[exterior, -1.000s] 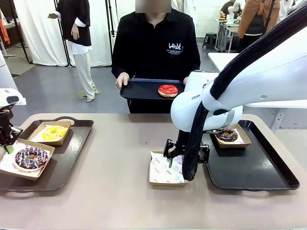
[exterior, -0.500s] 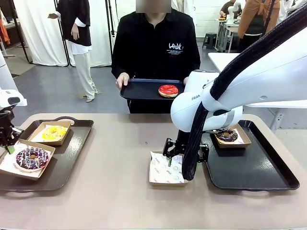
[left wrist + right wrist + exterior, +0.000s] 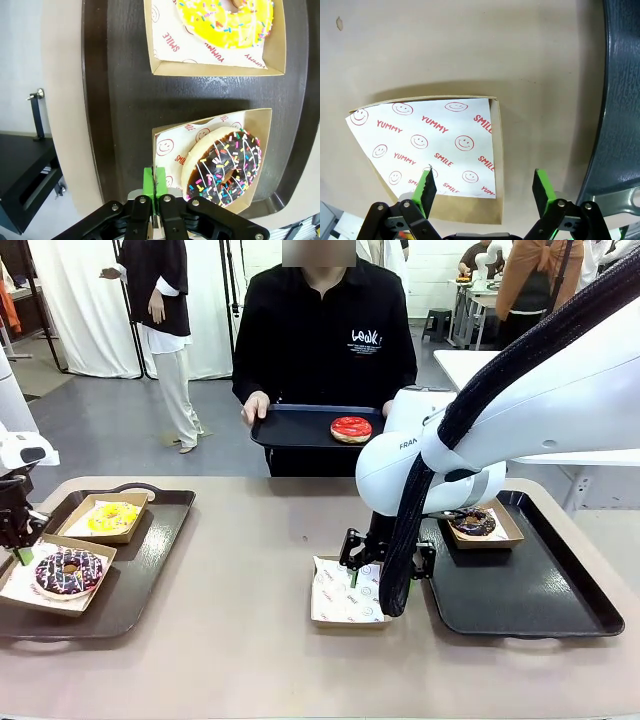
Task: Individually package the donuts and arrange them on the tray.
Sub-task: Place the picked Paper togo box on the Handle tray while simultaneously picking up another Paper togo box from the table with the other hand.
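The purple donut (image 3: 67,571) (image 3: 225,167) with white sprinkles lies in a paper-lined box (image 3: 167,147) at the near end of the left tray (image 3: 150,550). My left gripper (image 3: 18,543) (image 3: 155,180) is shut on that box's edge. The yellow donut (image 3: 112,518) (image 3: 235,17) sits boxed behind it. My right gripper (image 3: 388,565) (image 3: 485,185) hangs open just above an empty lined box (image 3: 340,592) (image 3: 435,145) on the table. The chocolate donut (image 3: 472,521) rests boxed on the right tray (image 3: 540,590). A person holds a third tray (image 3: 295,428) carrying the red donut (image 3: 350,428).
The right tray's dark rim (image 3: 620,100) runs beside the empty box. Bare table (image 3: 250,570) lies between the two trays. The person stands at the far table edge, both hands on the held tray. Other people and tables are farther back.
The purple donut's box has shifted a little to the right, farther onto the left tray, with my left gripper following it. The right arm has not moved.
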{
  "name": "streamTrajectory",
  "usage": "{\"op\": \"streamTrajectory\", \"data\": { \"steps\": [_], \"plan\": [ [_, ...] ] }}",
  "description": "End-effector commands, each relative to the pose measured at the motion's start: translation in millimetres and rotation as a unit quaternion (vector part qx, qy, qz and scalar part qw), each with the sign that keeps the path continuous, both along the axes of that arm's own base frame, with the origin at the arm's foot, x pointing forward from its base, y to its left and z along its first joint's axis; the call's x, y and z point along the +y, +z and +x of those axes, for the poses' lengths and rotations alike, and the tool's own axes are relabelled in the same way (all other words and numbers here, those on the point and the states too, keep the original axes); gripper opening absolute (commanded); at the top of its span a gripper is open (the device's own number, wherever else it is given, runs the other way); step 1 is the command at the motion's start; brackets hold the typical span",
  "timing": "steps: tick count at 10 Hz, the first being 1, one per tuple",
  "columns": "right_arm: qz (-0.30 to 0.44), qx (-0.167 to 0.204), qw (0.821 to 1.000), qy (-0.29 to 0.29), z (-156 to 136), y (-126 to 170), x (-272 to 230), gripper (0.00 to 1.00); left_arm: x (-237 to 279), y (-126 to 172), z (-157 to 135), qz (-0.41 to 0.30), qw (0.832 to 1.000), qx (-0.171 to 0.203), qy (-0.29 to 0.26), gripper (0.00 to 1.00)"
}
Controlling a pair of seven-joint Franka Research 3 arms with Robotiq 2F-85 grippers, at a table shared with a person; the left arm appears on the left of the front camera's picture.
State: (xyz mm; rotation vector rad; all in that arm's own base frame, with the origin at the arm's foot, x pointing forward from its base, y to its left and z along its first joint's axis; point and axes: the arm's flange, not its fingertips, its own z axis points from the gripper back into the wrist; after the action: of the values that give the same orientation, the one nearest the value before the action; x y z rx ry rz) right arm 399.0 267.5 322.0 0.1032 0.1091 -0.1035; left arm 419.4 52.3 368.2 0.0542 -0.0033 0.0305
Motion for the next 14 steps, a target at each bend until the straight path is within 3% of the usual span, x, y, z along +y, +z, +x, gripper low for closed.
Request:
{"op": "streamTrajectory", "data": {
  "steps": [1,2,3,4,5,6,7,9,14],
  "plan": [
    [-0.004,-0.012,1.0,-0.012,-3.9,-5.8,2.2,1.0,0.8,-2.7,6.8,0.014,1.0,-0.003,0.007,0.01],
    [-0.006,-0.014,1.0,-0.007,-4.4,-5.8,2.3,0.44,1.5,-1.3,5.9,0.012,1.0,-0.004,0.006,0.58],
    [-0.005,-0.014,1.0,-0.009,-4.1,-5.7,2.4,0.44,1.9,0.8,4.9,0.012,1.0,-0.007,0.006,0.58],
    [-0.005,-0.015,1.0,-0.011,-4.0,-5.5,2.3,0.0,3.7,2.5,4.0,0.009,1.0,-0.008,0.008,1.0],
    [-0.005,-0.015,1.0,-0.012,-3.7,-6.2,2.3,0.0,5.5,3.5,3.0,0.006,1.0,-0.009,0.009,0.59],
    [-0.005,-0.014,1.0,-0.014,-3.8,-6.6,1.8,0.0,5.9,4.6,2.0,0.003,1.0,-0.01,0.01,1.0],
    [-0.005,-0.014,1.0,-0.015,-3.8,-6.9,1.9,0.16,6.0,5.5,1.2,0.0,1.0,-0.011,0.01,1.0],
    [-0.005,-0.012,1.0,-0.018,-3.6,-7.5,1.6,0.0,7.5,6.8,-0.1,-0.003,1.0,-0.013,0.008,0.98],
    [-0.007,-0.01,1.0,-0.019,-3.6,-7.5,2.2,0.0,10.1,11.9,-4.1,-0.02,0.999,-0.024,0.009,1.0]
  ]
}}
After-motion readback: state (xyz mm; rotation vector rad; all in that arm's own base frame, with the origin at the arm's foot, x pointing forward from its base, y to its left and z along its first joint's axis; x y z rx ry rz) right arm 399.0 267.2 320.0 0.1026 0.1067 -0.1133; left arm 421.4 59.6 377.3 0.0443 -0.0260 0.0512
